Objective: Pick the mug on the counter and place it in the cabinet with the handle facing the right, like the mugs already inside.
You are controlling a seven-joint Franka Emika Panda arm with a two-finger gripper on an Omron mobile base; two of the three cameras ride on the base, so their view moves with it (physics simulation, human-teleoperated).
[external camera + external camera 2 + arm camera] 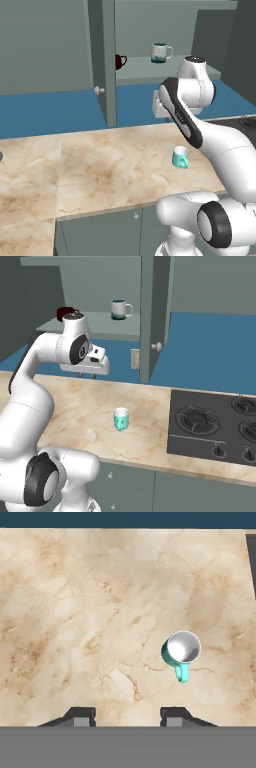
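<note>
The mug [181,651] stands upright on the counter [75,612]. The gripper [127,716] hangs high above it, jaws parted, holding nothing.

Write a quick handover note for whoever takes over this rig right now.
Gripper: open, holding nothing, high above the counter.
Mug: upright on the counter, untouched, around the middle of its depth, left of the stove.
Cabinet: door open; white banded mug and dark red mug on its shelf.
Done: nothing yet.
Left: descend, grasp the mug, shelve it with the handle right.
</note>
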